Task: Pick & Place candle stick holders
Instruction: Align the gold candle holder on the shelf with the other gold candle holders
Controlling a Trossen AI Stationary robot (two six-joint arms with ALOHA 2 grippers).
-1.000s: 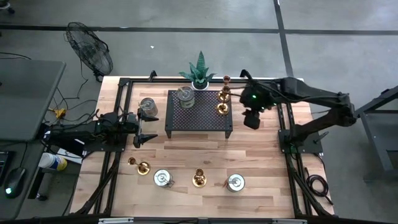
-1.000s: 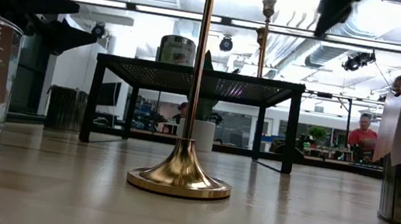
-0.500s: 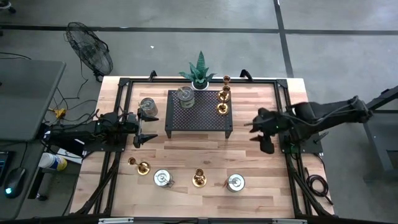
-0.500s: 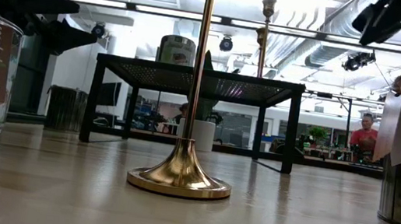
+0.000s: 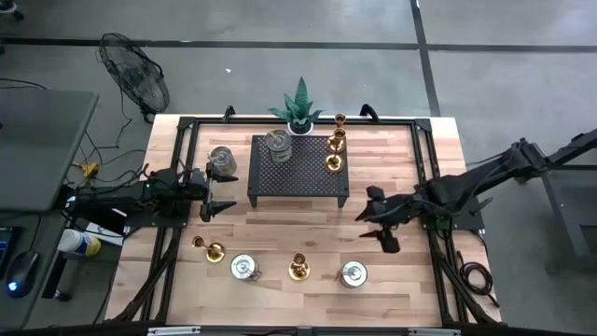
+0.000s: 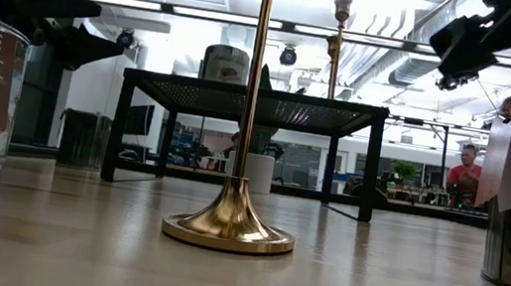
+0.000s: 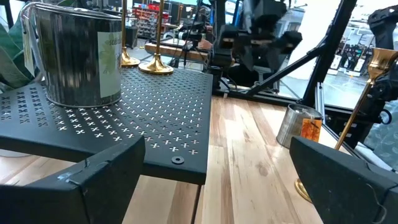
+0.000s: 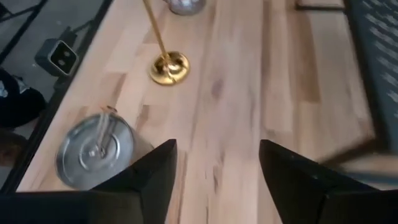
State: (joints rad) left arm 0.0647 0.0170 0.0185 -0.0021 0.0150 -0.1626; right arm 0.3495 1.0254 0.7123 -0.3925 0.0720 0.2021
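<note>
A: Right gripper (image 5: pixel 381 227) has swung from the rack (image 5: pixel 298 170) toward the counter's front edge, jaws spread, empty.

B: Silvery holder (image 5: pixel 354 273) stands near; a fast descent could topple it.

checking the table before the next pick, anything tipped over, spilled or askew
Nothing stands out. The brass holders on the black rack and along the table's front row stand upright, and the silvery tin sits flat. The right gripper hangs empty over bare wood; the left gripper waits beside the rack.
</note>
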